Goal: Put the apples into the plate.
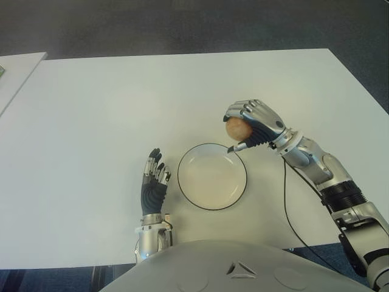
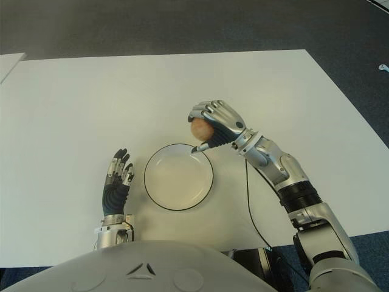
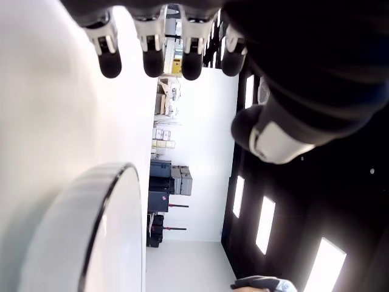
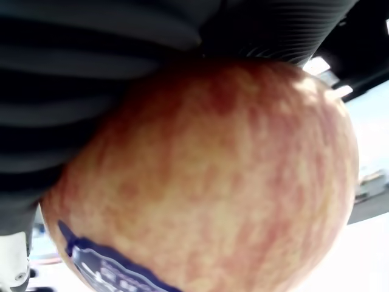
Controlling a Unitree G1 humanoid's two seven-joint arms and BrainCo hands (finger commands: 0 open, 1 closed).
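Observation:
My right hand (image 1: 246, 128) is curled around a reddish-yellow apple (image 1: 237, 129) with a blue sticker (image 4: 115, 267). It holds the fruit above the table, just past the far right rim of the white black-rimmed plate (image 1: 212, 177). The plate holds nothing. In the right wrist view the apple (image 4: 206, 176) fills the picture under dark fingers. My left hand (image 1: 153, 176) shows to the left of the plate with its fingers (image 3: 146, 55) straight and holding nothing.
The white table (image 1: 109, 109) spreads wide around the plate. A second white surface (image 1: 15, 73) stands at the far left. A black cable (image 1: 292, 213) runs along my right forearm toward the table's front edge.

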